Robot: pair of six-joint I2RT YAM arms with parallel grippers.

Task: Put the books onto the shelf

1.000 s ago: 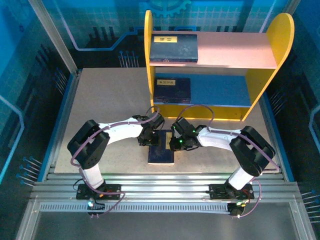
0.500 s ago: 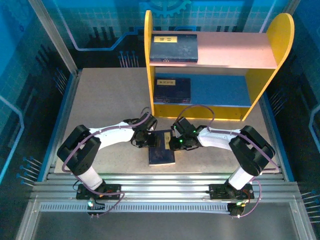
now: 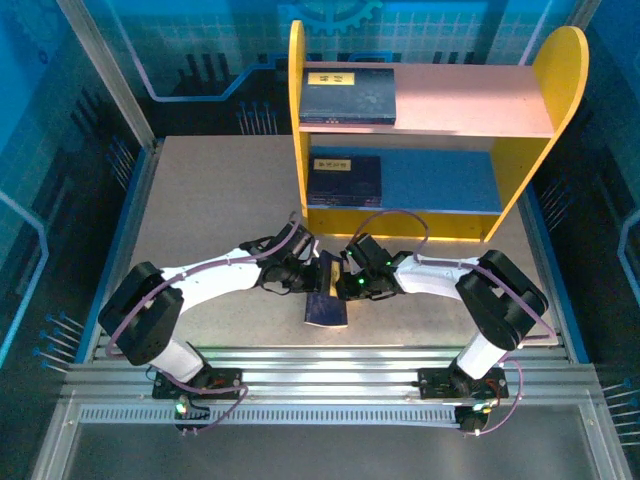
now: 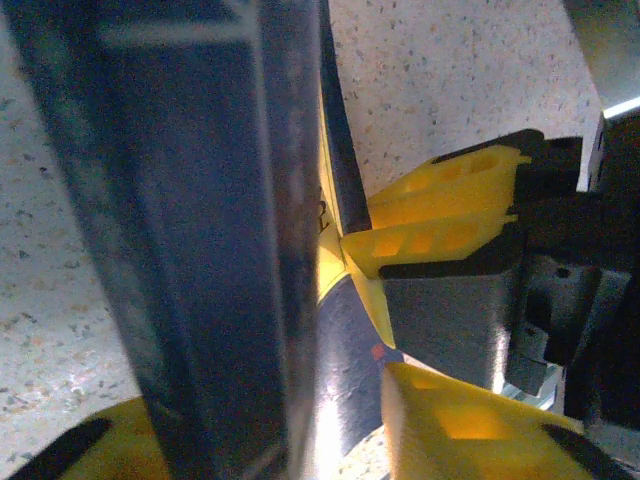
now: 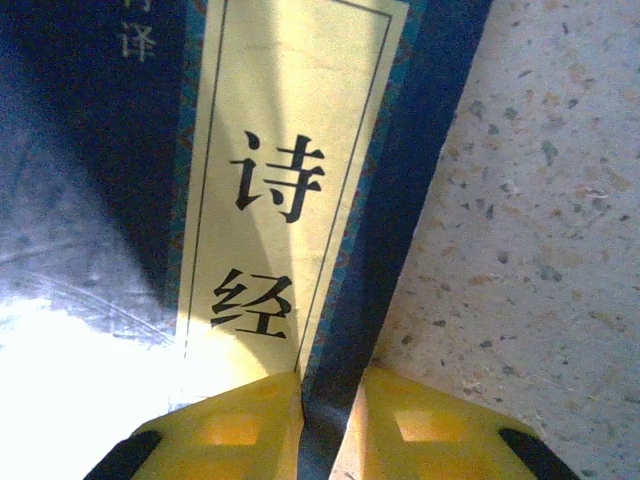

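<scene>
We note one book (image 3: 326,302) tilted up off the table (image 3: 200,220), just in front of the shelf (image 3: 450,100). The right gripper (image 5: 328,390) pinches its edge between both fingers. The left gripper (image 3: 303,280) straddles the book, and we cannot tell if it clamps.

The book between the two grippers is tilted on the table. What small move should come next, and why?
Probably the left gripper should close on the book. Its fingers straddle one edge, the right gripper pinches the opposite edge, and the book is tilted up from the table; a second grip seems wise before lifting it toward the shelf.
</scene>
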